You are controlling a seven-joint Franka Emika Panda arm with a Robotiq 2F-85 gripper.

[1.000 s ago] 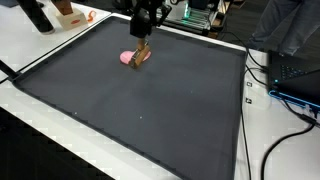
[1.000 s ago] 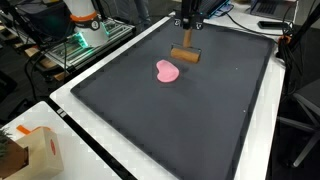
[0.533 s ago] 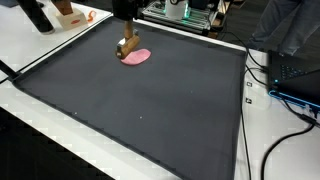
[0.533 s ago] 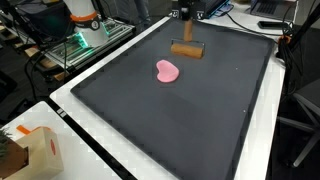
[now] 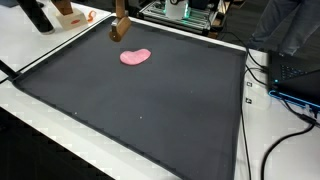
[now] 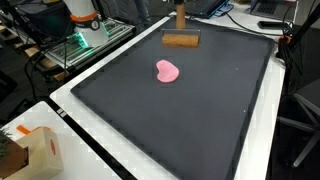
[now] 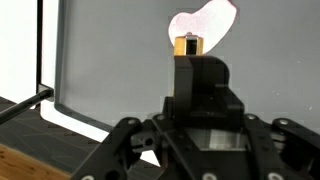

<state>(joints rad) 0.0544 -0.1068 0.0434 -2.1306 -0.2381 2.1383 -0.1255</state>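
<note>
Wooden roller (image 6: 181,40) hangs gripped in the closed tool, above the black mat's (image 5: 150,110) far edge. A pink blob (image 5: 135,57) lies on the mat nearby, apart from it.

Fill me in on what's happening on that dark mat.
The robot's gripper is shut on a wooden tool and holds it up off the far part of the dark mat. A pink blob-shaped piece lies flat on the mat, apart from the tool and touched by nothing. In the wrist view it shows just beyond the tool's end.
</note>
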